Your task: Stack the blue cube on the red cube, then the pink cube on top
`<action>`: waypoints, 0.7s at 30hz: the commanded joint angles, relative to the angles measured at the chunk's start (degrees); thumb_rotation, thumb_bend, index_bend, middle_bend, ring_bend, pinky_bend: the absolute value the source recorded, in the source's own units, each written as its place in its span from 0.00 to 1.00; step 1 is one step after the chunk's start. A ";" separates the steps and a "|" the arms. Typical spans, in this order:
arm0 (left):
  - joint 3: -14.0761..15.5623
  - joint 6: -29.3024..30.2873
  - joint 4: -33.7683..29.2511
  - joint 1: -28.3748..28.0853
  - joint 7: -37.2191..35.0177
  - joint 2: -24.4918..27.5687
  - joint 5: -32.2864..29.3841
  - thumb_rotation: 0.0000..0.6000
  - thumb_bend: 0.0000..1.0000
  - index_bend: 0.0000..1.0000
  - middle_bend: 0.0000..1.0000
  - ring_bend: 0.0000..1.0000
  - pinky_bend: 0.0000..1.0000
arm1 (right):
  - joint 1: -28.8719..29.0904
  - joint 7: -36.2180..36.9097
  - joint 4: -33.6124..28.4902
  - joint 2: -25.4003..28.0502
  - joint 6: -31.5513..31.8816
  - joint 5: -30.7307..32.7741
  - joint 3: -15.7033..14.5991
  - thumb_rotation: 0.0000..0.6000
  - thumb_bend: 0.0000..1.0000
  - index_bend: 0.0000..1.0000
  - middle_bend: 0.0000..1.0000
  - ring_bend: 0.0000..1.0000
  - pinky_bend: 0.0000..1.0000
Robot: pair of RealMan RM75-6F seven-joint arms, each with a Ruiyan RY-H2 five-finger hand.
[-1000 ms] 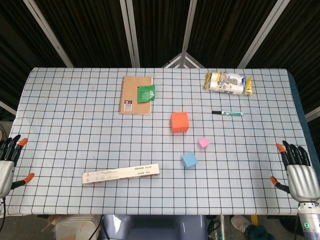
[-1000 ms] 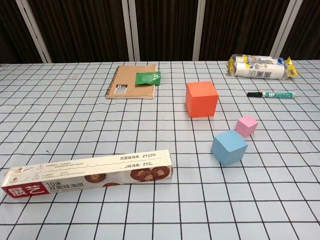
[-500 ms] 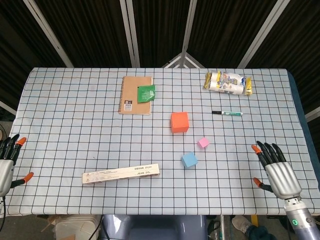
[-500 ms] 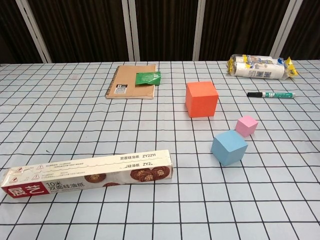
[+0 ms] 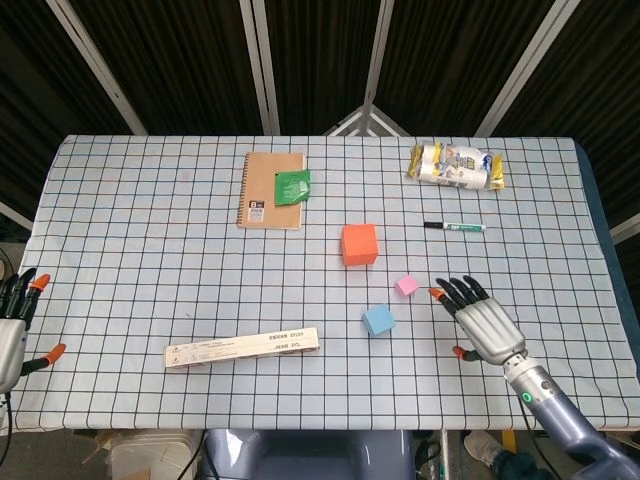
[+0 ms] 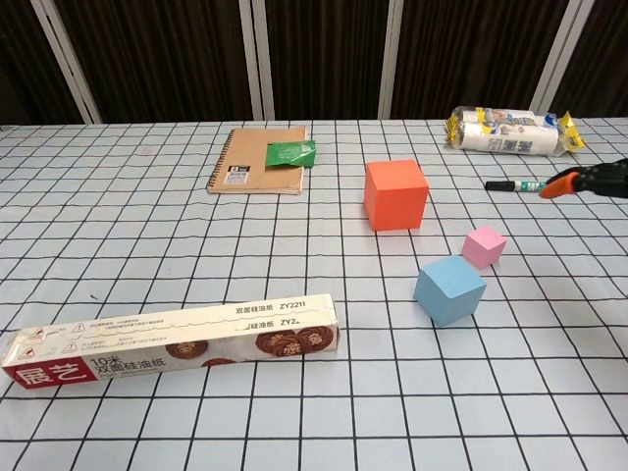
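Head view shows the right hand palm down over the table, fingers spread and holding nothing, fingertips pointing toward the pink cube just beside them. The blue cube sits near, the red cube beyond. The left hand hangs spread at the table's edge.

You've got the pink cube just behind-right of the blue cube, red cube further back; right hand sits right of both.
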 commanded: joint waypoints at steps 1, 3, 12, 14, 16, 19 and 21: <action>-0.07 0.01 0.01 -0.01 0.00 0.01 -0.08 1.00 0.11 0.03 0.00 0.00 0.00 | 1.95 -1.84 0.20 -1.81 -1.91 2.19 1.24 1.00 0.26 0.13 0.00 0.00 0.00; -0.22 0.08 0.03 0.05 -0.22 0.09 -0.37 1.00 0.11 0.03 0.00 0.00 0.00 | 2.82 -3.05 0.35 -2.43 -2.69 3.49 1.64 1.00 0.26 0.13 0.00 0.00 0.00; -0.47 0.15 0.02 0.10 -0.74 0.19 -0.73 1.00 0.11 0.03 0.00 0.00 0.00 | 5.55 -6.57 0.38 -4.81 -5.18 7.65 2.02 1.00 0.26 0.17 0.00 0.00 0.00; -0.50 0.21 0.04 0.14 -0.81 0.18 -0.78 1.00 0.11 0.03 0.00 0.00 0.00 | 6.13 -7.32 0.34 -5.47 -5.88 8.68 1.94 1.00 0.26 0.18 0.00 0.00 0.00; -0.59 0.20 0.09 0.14 -0.98 0.21 -0.93 1.00 0.11 0.03 0.00 0.00 0.00 | 6.70 -8.37 0.25 -6.25 -6.38 9.89 1.83 1.00 0.26 0.18 0.00 0.00 0.00; -0.67 -0.05 0.15 0.05 -1.19 0.31 -1.12 1.00 0.11 0.03 0.00 0.00 0.00 | 7.41 -10.07 0.04 -7.33 -6.81 11.51 1.66 1.00 0.26 0.19 0.00 0.00 0.00; -0.71 -0.23 0.17 -0.02 -1.34 0.37 -1.21 1.00 0.11 0.03 0.00 0.00 0.00 | 7.90 -11.23 -0.19 -8.16 -6.87 12.52 1.67 1.00 0.26 0.20 0.00 0.00 0.00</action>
